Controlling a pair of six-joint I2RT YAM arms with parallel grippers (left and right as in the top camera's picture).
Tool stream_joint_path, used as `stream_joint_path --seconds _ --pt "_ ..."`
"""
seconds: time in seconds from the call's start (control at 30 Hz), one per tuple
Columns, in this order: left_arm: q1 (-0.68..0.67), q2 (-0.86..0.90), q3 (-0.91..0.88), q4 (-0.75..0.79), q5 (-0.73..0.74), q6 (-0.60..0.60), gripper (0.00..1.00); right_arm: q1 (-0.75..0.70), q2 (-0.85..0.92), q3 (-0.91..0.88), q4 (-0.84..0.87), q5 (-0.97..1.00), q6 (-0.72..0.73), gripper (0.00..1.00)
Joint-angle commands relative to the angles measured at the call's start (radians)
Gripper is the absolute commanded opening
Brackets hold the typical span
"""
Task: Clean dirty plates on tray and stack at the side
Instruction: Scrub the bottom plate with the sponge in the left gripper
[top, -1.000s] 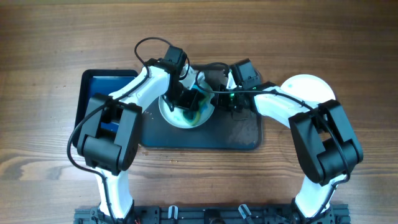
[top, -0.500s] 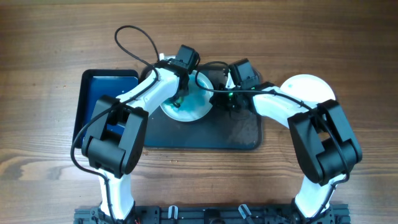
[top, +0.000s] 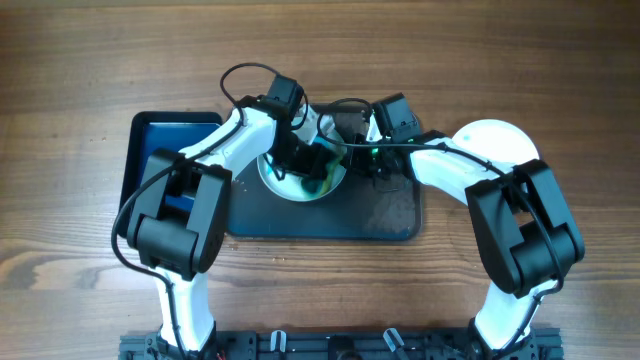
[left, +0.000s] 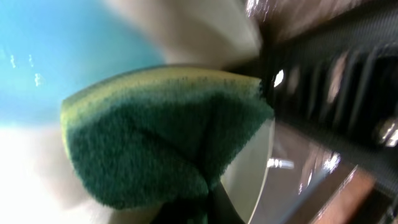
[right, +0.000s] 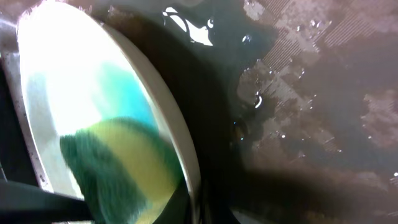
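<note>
left claw (top: 312, 163) is clenched on the green sponge (left: 161, 143), pressing it onto the blue-smeared plate (right: 93, 81) beneath it, in the tray (top: 330, 225). right claw (top: 368, 168) sits at that plate's rim; it is closed on the rim. a second plate (top: 495, 140) rests on the surface (top: 80, 60) beyond the right claw.

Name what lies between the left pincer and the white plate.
A green-and-yellow sponge, gripped by the left pincer, pressed on the round white plate; left wrist view shows it.
</note>
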Motion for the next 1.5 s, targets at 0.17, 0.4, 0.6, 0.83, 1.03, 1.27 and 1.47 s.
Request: stream_joint_path --seconds 0.17,0.4,0.6,0.83,1.03,1.27,1.47 --pt "-0.018 0.019 -0.006 0.307 -0.597 -0.435 0.04 0.008 0.019 -0.008 -0.002 0.005 0.010 0.04" --pt "-0.015 0.019 -0.008 -0.002 -1.141 -0.696 0.04 0.008 0.019 -0.008 -0.001 0.005 0.011 0.04" --pt "-0.016 0.019 -0.008 -0.136 -0.483 -0.298 0.04 0.008 0.019 -0.008 -0.001 0.004 0.011 0.04" --pt "-0.028 0.019 -0.008 -0.084 0.153 0.011 0.04 0.008 0.019 -0.008 -0.001 0.000 0.011 0.04" --pt "-0.027 0.019 -0.008 0.195 0.009 -0.194 0.04 0.008 0.019 -0.008 0.003 -0.011 -0.001 0.04" --pt "-0.027 0.019 -0.008 0.227 -0.834 -0.488 0.04 0.008 0.019 -0.008 0.003 -0.011 -0.003 0.04" --pt "-0.027 0.028 -0.008 -0.026 -1.202 -0.767 0.04 0.008 0.019 -0.008 0.003 -0.011 -0.003 0.04"
